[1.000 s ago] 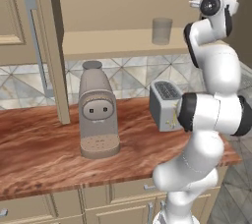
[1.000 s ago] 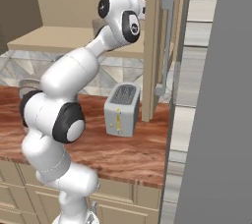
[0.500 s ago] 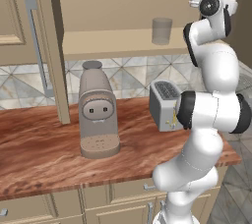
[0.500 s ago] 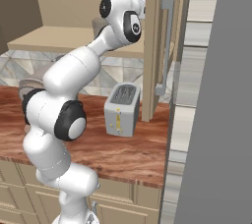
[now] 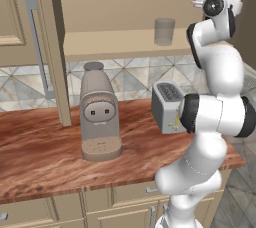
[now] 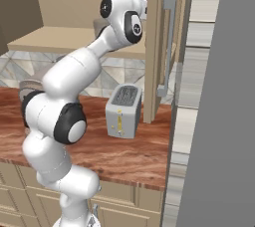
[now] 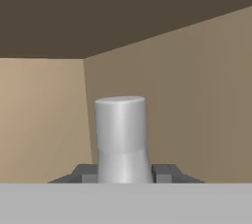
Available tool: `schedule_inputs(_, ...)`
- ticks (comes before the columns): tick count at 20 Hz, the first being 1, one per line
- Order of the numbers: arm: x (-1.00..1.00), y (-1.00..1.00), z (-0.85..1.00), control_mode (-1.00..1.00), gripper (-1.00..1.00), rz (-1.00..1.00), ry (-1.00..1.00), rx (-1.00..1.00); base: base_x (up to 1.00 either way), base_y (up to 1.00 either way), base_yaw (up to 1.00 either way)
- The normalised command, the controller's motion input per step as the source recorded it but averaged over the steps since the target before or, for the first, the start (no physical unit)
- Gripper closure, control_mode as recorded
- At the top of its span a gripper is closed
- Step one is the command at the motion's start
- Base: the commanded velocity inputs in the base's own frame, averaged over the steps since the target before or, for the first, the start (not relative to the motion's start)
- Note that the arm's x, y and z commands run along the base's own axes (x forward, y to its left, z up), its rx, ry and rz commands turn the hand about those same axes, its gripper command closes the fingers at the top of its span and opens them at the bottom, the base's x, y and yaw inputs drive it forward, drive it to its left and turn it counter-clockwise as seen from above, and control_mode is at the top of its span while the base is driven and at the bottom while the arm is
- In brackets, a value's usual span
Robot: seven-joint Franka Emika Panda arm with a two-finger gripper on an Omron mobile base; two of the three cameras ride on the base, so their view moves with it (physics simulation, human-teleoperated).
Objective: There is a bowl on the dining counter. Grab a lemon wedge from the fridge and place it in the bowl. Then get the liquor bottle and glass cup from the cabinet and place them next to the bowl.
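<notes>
In the hand view a grey liquor bottle stands upright inside the open cabinet, its round top and narrower neck in sight. My gripper is shut on it, with one dark fingertip pressed against each side. The glass cup stands on the cabinet shelf, a little to the left of my raised hand and apart from it. In the left base view my arm hides the bottle. In the right base view a grey shape shows behind the arm. The bowl and the lemon wedge are out of view.
On the wooden counter below the cabinet stand a coffee machine and a toaster. An open cabinet door hangs right of my arm and another door at the left. A tall grey panel stands at the right.
The arm holds nearly the same raised pose at the cabinet. The glass cup and the things on the counter have not moved.
</notes>
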Motion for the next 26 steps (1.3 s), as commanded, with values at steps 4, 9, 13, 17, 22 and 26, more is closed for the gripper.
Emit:
schedule_inputs(4, -0.51, 0.01, -0.08, -1.00, 1.00, 0.00, -0.03, 0.00, 0.00, 0.00, 0.00)
schedule_inputs(9, -0.95, 0.17, -0.12, -1.00, 1.00, -0.01, -0.09, 0.00, 0.00, 0.00, 0.00)
schedule_inputs(13, -1.00, 0.33, 0.00, -1.00, 1.00, 0.00, -0.08, 0.00, 0.00, 0.00, 0.00)
schedule_inputs(17, -1.00, 0.61, 0.00, -1.00, 1.00, 0.00, -0.01, -0.02, 0.00, 0.00, 0.00)
schedule_inputs(22, -1.00, 0.81, -0.01, -1.00, 1.00, 0.01, 0.00, -0.06, 0.00, 0.00, 0.00)
schedule_inputs(26, -1.00, 0.85, -0.02, -1.00, 1.00, 0.02, 0.00, -0.07, 0.00, 0.00, 0.00)
